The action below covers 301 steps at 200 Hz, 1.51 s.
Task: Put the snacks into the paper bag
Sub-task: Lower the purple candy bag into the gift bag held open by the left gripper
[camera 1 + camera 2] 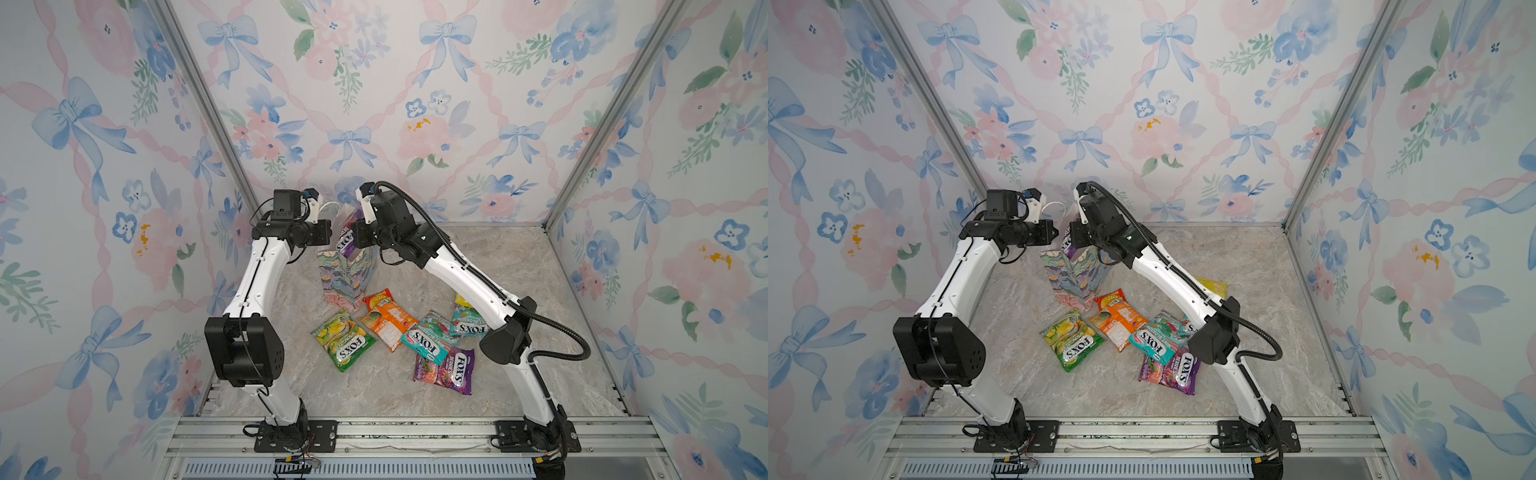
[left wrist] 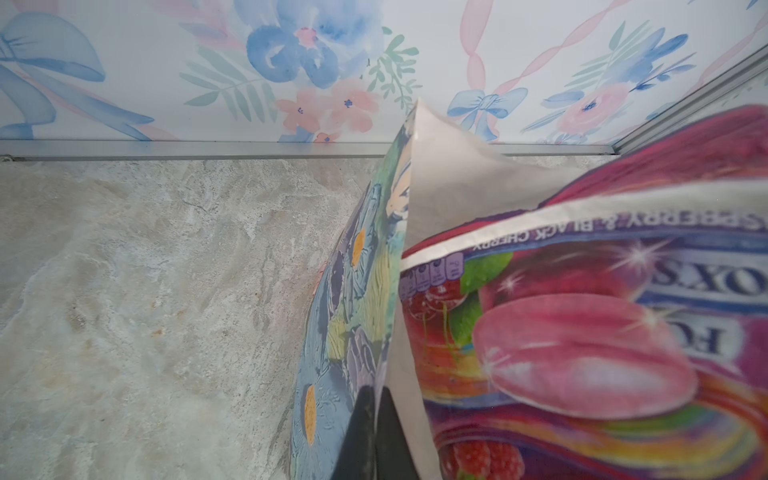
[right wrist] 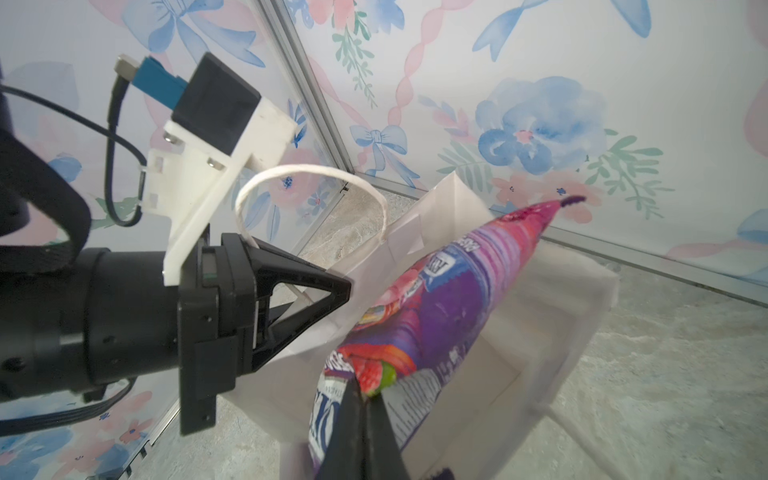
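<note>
Item in hand: purple FOX'S packet [image 3: 449, 299]. It's tilted, not plumb. One end looks to be past the rim and inside the paper bag [image 3: 561, 316]; the other corner pokes up above the rim. Not let go yet.

Bag [image 1: 345, 282] stands upright at rear-left of the table [image 1: 519, 270], between the two wrists in both top views. Mouth open, white inside showing.

R gripper [image 3: 368, 395]: clamped on the packet's near edge, no gap visible btwn the fingers in the right wrist view.
L gripper [image 2: 374, 415]: pinched on the bag's side wall near the rim, one finger on the print, one on the white lining. It holds the mouth spread. White cord handle [image 3: 311, 174] loops up just beside it.

Other snacks lie flat in front of the bag: green packet [image 1: 345, 338], orange packet [image 1: 388, 320], two teal packets [image 1: 430, 336], second purple packet [image 1: 446, 370], and a yellow packet [image 1: 461, 300] partly hidden under the R arm.

Step (my read): insertion of one packet, approx. at drop point. Task is early, w/ most packets on the table.

Next move calls for:
- R to go lower and straighten so the upper corner clears the rim, then open.
- L to hold the wall till the packet drops, else the mouth may fold in.
- Care: the bag is light and could tip if the packet drags on the wall.
</note>
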{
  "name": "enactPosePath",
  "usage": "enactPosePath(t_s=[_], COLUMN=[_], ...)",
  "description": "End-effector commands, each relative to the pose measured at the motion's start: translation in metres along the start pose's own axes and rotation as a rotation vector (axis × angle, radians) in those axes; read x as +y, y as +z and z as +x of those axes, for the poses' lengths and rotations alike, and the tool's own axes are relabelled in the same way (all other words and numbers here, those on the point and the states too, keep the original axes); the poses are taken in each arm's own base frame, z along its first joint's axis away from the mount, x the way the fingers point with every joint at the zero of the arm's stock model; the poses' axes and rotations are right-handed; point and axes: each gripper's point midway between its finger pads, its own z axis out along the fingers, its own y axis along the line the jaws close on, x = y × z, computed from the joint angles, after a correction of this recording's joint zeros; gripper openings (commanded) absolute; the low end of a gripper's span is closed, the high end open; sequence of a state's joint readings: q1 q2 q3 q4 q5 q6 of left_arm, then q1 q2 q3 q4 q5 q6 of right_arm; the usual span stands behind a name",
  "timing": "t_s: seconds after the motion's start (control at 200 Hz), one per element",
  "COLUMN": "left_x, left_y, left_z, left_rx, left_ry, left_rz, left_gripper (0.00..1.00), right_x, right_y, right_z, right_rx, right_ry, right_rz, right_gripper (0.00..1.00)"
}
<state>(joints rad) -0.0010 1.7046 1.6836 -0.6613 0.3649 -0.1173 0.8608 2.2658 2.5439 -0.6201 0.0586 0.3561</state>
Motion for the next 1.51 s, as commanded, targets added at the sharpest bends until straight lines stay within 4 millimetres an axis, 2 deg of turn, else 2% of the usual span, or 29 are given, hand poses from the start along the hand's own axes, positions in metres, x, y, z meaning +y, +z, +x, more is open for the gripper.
enactPosePath(t_s=[0.0, 0.245, 0.745, 0.97, 1.42, 1.5], left_x=[0.000, -0.001, -0.002, -0.002, 0.001, 0.001], left_y=[-0.007, -0.006, -0.007, -0.009, -0.008, -0.008], left_z=[-0.003, -0.002, -0.002, -0.003, -0.002, -0.002], left_rx=[-0.007, -0.005, -0.006, -0.010, -0.007, -0.008], left_ry=[-0.012, -0.013, -0.013, -0.010, -0.015, -0.015], left_rz=[0.005, 0.006, 0.015, 0.008, 0.004, 0.002], left_gripper=[0.00, 0.00, 0.00, 0.00, 0.00, 0.00], right_x=[0.018, 0.018, 0.022, 0.021, 0.010, 0.010], right_y=[-0.047, -0.048, -0.012, 0.003, 0.011, 0.009], right_z=[-0.042, -0.035, -0.022, -0.024, -0.023, -0.023], right_rx=[-0.105, -0.097, -0.062, -0.082, -0.079, -0.076], right_ry=[-0.015, -0.018, 0.031, 0.046, 0.069, 0.070], right_rz=[-0.037, -0.037, -0.097, -0.107, -0.102, -0.104], right_gripper=[0.00, 0.00, 0.00, 0.00, 0.00, 0.08])
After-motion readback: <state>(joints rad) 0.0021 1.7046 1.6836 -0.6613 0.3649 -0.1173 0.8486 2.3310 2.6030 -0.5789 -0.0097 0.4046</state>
